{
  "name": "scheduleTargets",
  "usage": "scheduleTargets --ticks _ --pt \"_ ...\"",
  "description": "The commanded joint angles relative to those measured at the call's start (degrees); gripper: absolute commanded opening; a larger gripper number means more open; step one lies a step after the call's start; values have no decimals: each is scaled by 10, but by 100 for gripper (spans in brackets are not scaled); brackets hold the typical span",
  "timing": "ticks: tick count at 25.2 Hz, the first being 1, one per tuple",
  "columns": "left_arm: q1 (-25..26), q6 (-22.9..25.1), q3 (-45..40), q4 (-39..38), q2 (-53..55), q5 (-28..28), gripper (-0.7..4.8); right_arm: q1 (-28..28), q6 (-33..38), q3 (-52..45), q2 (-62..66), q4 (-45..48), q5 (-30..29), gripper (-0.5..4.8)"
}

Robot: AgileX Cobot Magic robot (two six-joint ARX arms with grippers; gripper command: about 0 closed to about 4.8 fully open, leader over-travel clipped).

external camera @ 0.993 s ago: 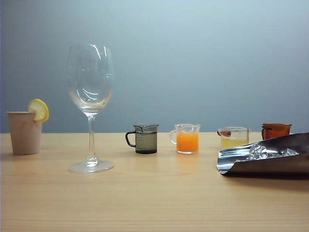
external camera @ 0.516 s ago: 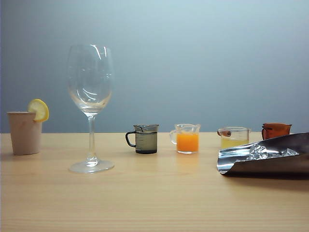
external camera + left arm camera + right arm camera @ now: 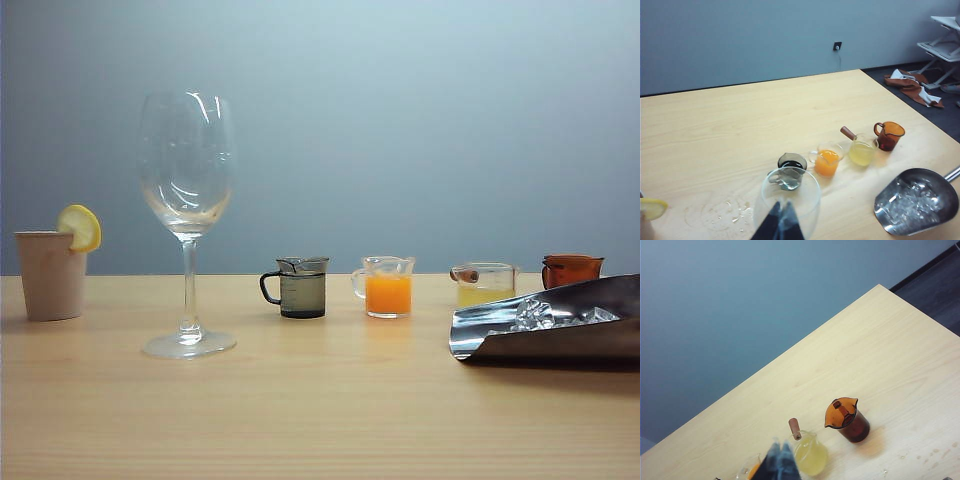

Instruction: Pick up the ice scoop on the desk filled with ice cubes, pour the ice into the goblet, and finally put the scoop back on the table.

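Ice scoop (image 3: pixel 560 330): lying on the table (image 3: pixel 300 420) at the right edge of the exterior view, open front pointing toward the middle, handle end running out of frame; also showing in the left wrist view (image 3: pixel 917 202), untouched.
Ice cubes (image 3: pixel 535 314): sitting heaped inside the scoop's bowl, glinting whitish.
Goblet (image 3: pixel 187 220): standing upright left of centre, looking empty, well apart from the scoop; rim showing just beyond the fingertips in the left wrist view (image 3: pixel 790 197).
Left gripper (image 3: pixel 781 225): held up short of the goblet, dark fingertips lying pressed together, holding nothing.
Right gripper (image 3: pixel 780 462): held up well short of the row of jugs, pointing toward the yellow jug (image 3: pixel 810 454), fingertips lying together, gripping nothing.
Jugs: standing in a row behind, between goblet and scoop, namely grey jug (image 3: pixel 298 288), orange jug (image 3: pixel 386 287), yellow jug, brown jug (image 3: pixel 570 270).
Beige cup (image 3: pixel 50 273): standing at far left, carrying a lemon slice (image 3: pixel 80 227) on its rim.
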Motion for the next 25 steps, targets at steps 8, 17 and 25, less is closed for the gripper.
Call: scheduleTargets --ticks 8,17,25 --pt "0 15 2 -12 -1 84 -6 0 96 -48 -6 15 -24 -1" --pt "1 16 2 -14 0 75 -6 -14 170 -133 -47 47 -31 -1" --pt "1 16 2 -14 0 72 -6 -76 227 -241 -110 104 -82 -1"
